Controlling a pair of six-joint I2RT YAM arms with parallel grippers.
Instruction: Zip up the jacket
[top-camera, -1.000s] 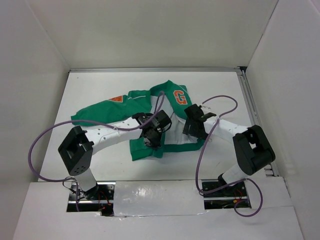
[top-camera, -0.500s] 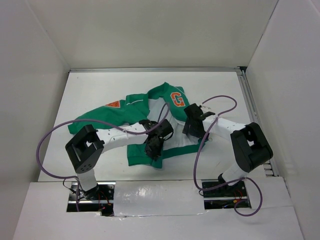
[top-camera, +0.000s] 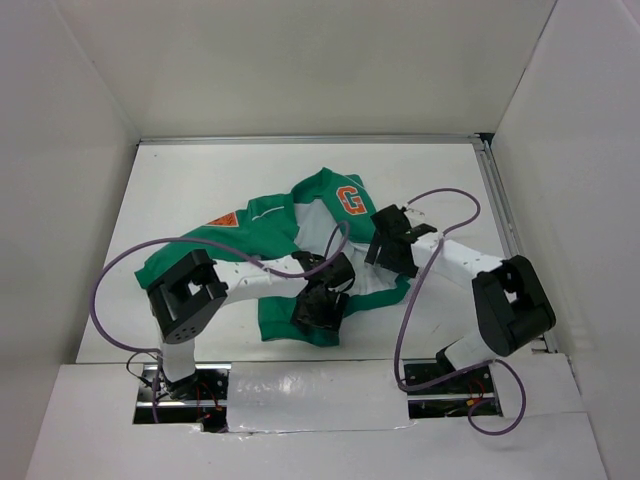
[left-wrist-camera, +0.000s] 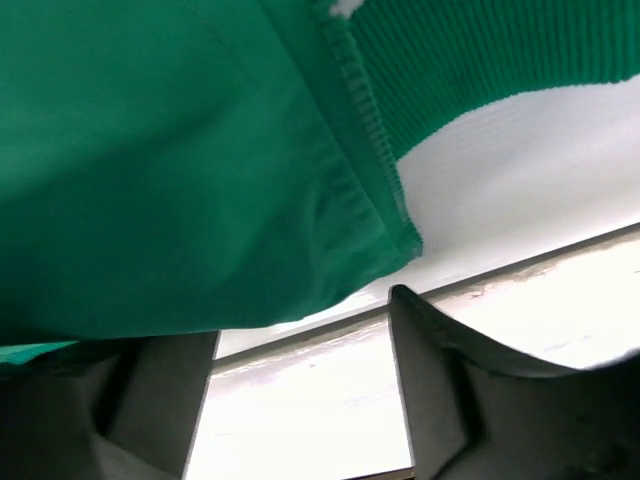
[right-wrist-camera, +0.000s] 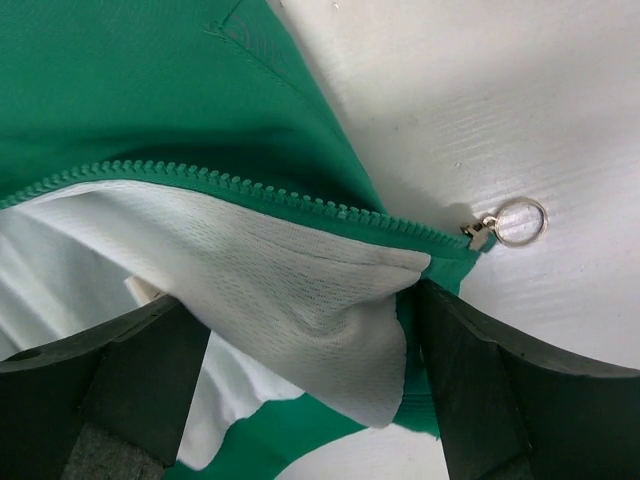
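The green jacket lies crumpled and unzipped mid-table, its orange G patch facing up and white lining showing. My left gripper hovers at the near hem. In the left wrist view it is open, and the jacket's hem corner hangs just above the empty jaws. My right gripper sits over the jacket's right front. In the right wrist view it is open, with a flap of white lining between the fingers. Zipper teeth lead to the slider's ring pull on the table.
An orange shoulder patch marks the sleeve stretched to the left. Purple cables loop over both arms. A metal rail edges the table on the right, and the table's near edge strip runs just beyond the left fingers. White walls enclose the table.
My left gripper dragged the jacket's hem toward the near edge, then opened and let it go. The jacket shifted with it. The right gripper hardly moved.
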